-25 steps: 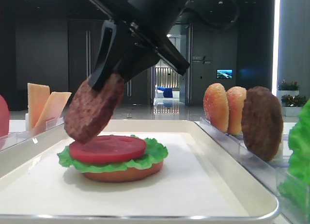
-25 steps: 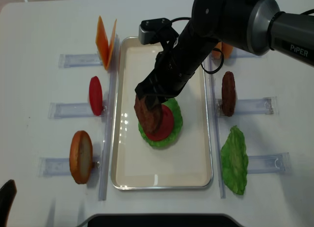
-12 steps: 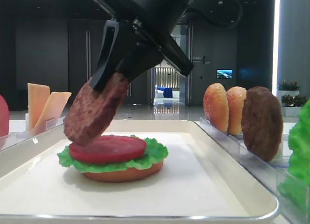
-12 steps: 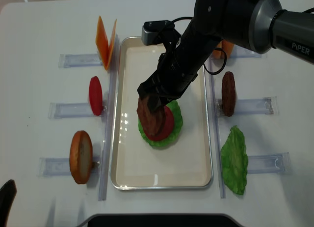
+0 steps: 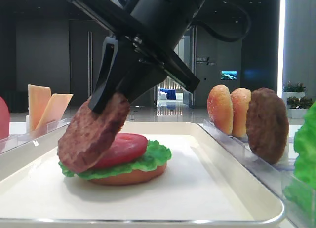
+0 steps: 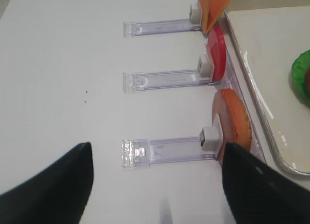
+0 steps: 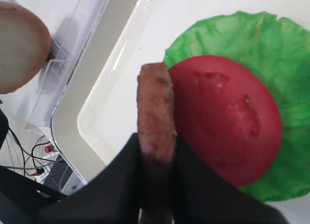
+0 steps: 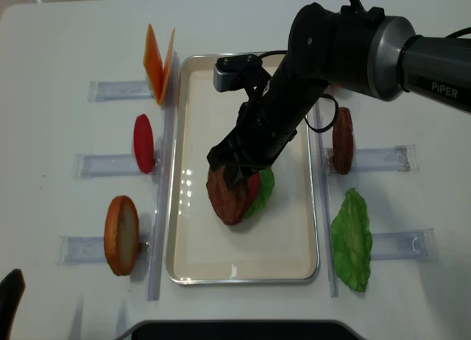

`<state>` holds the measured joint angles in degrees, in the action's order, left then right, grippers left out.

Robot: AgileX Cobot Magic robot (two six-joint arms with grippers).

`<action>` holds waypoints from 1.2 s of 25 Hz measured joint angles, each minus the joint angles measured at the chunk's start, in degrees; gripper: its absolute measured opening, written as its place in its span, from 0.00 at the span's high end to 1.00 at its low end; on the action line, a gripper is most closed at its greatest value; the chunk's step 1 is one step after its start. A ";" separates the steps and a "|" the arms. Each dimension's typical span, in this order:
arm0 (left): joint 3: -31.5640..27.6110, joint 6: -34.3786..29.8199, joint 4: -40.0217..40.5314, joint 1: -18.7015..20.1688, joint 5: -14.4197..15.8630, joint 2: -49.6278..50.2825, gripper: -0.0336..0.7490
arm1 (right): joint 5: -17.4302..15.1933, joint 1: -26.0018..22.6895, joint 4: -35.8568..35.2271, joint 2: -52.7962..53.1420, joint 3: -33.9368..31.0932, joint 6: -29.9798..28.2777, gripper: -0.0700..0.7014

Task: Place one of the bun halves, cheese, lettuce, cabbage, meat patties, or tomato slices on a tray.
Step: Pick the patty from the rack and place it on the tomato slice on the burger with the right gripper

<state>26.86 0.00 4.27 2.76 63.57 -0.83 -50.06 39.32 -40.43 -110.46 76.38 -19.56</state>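
My right gripper (image 7: 156,142) (image 5: 111,92) (image 8: 234,167) is shut on the edge of a brown meat patty (image 7: 156,103) (image 5: 94,134) (image 8: 227,195). The patty hangs tilted, leaning on the left side of a red tomato slice (image 7: 227,122) (image 5: 123,148). That slice lies on green lettuce (image 7: 252,44) (image 5: 155,156) over a bun half (image 5: 133,176), on the cream tray (image 8: 199,259) (image 5: 217,188). My left gripper (image 6: 155,156) stands open over bare table, beside a racked bun half (image 6: 235,122) (image 8: 121,233).
Clear racks flank the tray. On the left stand cheese slices (image 8: 158,60) (image 5: 47,107) and a tomato slice (image 8: 143,143) (image 6: 218,59). On the right stand bun halves (image 5: 229,109), another patty (image 8: 342,140) (image 5: 266,124) and a lettuce leaf (image 8: 351,241).
The right gripper has come down and shifted toward the front with the patty, which now leans lower against the tomato slice's left edge. The left gripper has not moved.
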 joint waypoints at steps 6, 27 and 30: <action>0.00 0.00 0.00 0.00 0.00 0.00 0.15 | -0.21 0.00 -1.71 0.00 0.00 -0.51 0.77; 0.00 0.00 0.00 0.00 0.00 0.00 0.15 | -1.91 -2.39 -6.76 0.00 0.00 -4.05 0.77; 0.00 0.00 0.00 0.00 0.00 0.00 0.15 | -1.86 -3.12 -6.88 0.00 0.00 -4.28 0.77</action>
<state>26.86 0.00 4.27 2.76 63.57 -0.83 -51.91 36.20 -47.31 -110.46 76.38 -23.84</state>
